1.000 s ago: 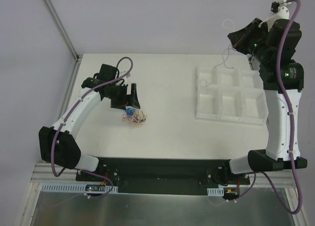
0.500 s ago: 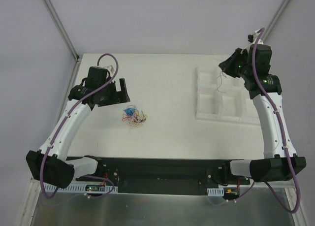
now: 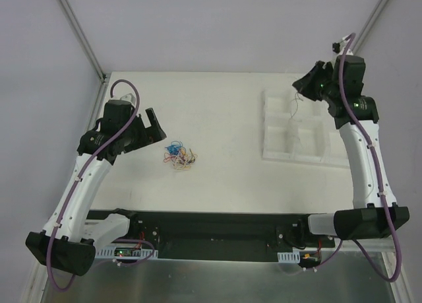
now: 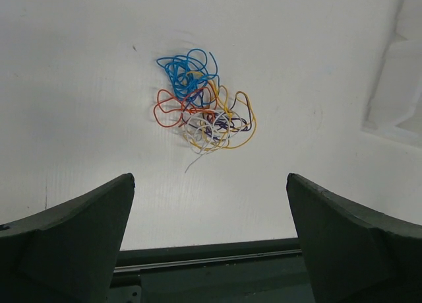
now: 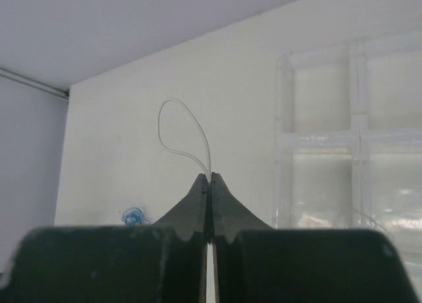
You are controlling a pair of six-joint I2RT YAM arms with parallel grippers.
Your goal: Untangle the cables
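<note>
Left wrist view shows you the cables (image 4: 204, 101), a curly knot (blue, orange, yellow, white), ahead of the wide-spread left gripper (image 4: 208, 184); the right gripper (image 5: 210, 179) pinches a white cable (image 5: 160, 123) looping beyond its tips.

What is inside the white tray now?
A thin white cable hangs from the shut right hand over the far compartments of the tray; whether it touches the bottom is unclear. The right arm covers its far right corner.
</note>
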